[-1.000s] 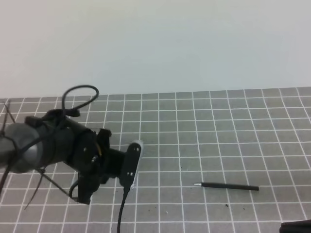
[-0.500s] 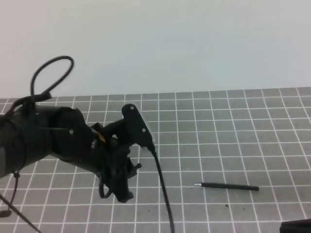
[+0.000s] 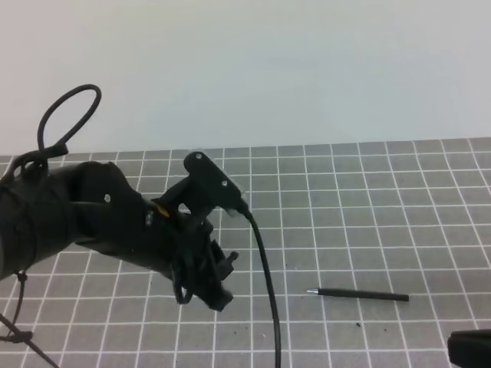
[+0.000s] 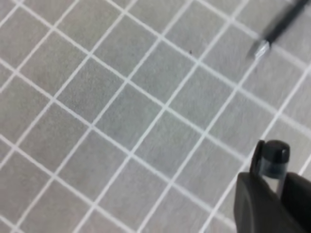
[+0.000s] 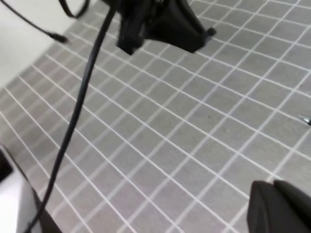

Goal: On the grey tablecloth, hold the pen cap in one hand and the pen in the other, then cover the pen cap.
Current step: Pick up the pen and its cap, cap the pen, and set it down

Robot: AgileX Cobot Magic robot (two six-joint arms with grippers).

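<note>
The pen (image 3: 357, 294) lies flat on the grey tablecloth (image 3: 368, 199), right of centre, with its silvery tip pointing left. Its tip also shows in the left wrist view (image 4: 262, 49) and at the right edge of the right wrist view (image 5: 306, 119). My left gripper (image 3: 222, 272) hangs over the cloth to the left of the pen, shut on the pen cap (image 4: 274, 156), which sticks out between the fingers (image 4: 250, 204). The cap is a small nub in the high view (image 3: 230, 260). My right gripper (image 3: 469, 349) only shows as a dark shape at the bottom right corner; its jaws are hidden.
A black cable (image 3: 265, 291) hangs from the left wrist down to the front edge. Another cable loop (image 3: 65, 115) stands above the left arm. A pale wall (image 3: 245, 69) rises behind the cloth's far edge.
My left wrist has turned over and the gripper has moved right and slightly down toward the pen. The pen has not moved. The right gripper has edged up into the corner.
</note>
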